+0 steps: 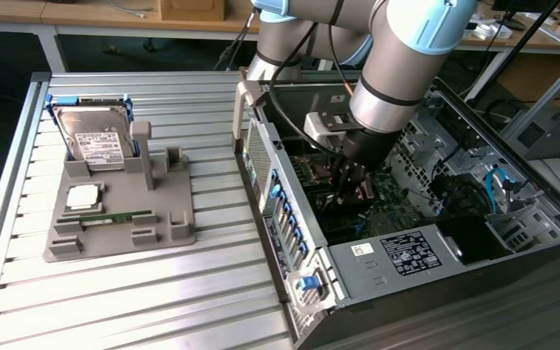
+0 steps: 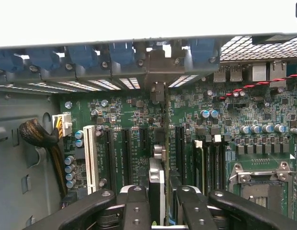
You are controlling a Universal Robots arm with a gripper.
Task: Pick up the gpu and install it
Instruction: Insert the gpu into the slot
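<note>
Green-edged gpu [image 2: 160, 158] stands on edge, clamped by the tool [image 2: 164, 203].

Hard drive [image 1: 100, 138] upright in grey holder [image 1: 114, 219]

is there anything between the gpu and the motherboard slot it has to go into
Nothing visible. The gripper holds the gpu edge-on above the motherboard, between the black expansion slots.
</note>
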